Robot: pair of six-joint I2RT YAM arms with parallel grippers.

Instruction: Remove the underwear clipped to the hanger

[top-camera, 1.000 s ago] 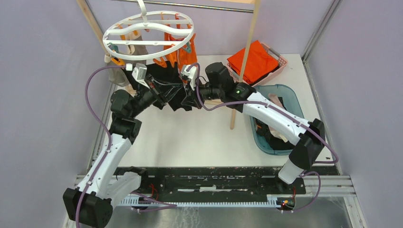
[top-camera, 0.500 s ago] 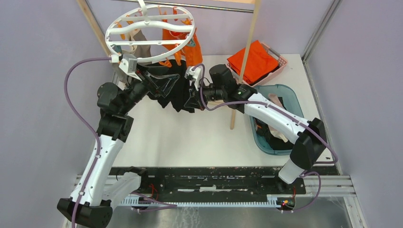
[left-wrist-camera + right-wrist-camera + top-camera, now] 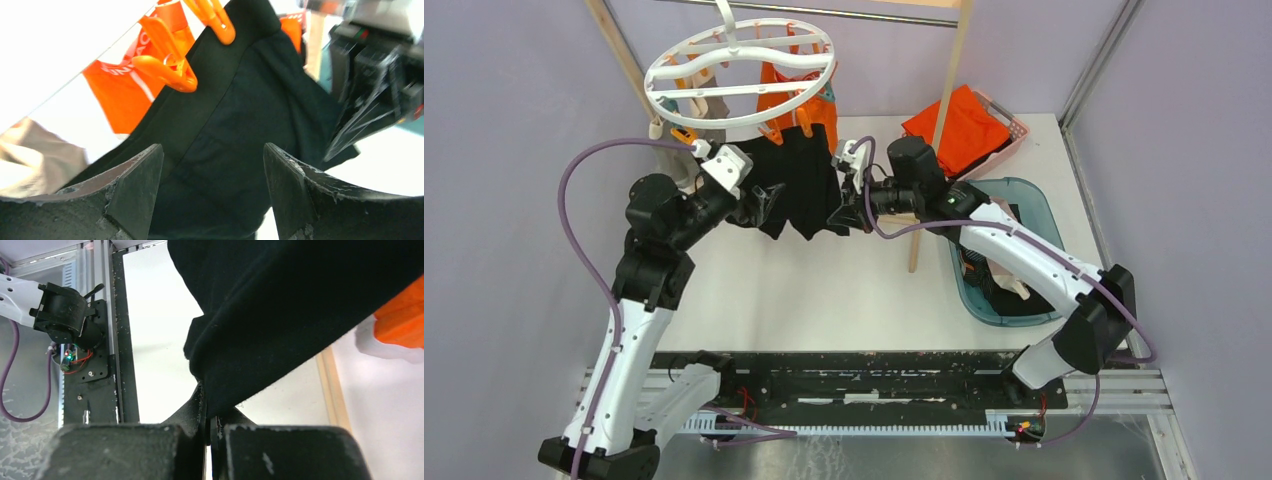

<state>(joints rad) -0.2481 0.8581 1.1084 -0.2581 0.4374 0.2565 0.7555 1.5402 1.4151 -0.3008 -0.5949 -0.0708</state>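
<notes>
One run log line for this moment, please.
left gripper: open | right gripper: shut on black underwear | black underwear: pegged to hanger

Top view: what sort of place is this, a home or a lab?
Probably a lab cell staged as a laundry corner: bare purple walls box in a white table, a peg hanger with underwear hangs on a wooden frame, and a basket holds orange cloth.

hanger [image 3: 740, 89] white, pegs [image 3: 167, 70] orange. black underwear [image 3: 802, 190]; bright orange underwear [image 3: 782, 98], white trim; beige-grey underwear [image 3: 714, 106]. cables [image 3: 49, 380] purple, bench [image 3: 824, 290] white, folded cloth [image 3: 959, 125] orange, basket [image 3: 1016, 127] pink, bin [image 3: 1049, 215] teal.
</notes>
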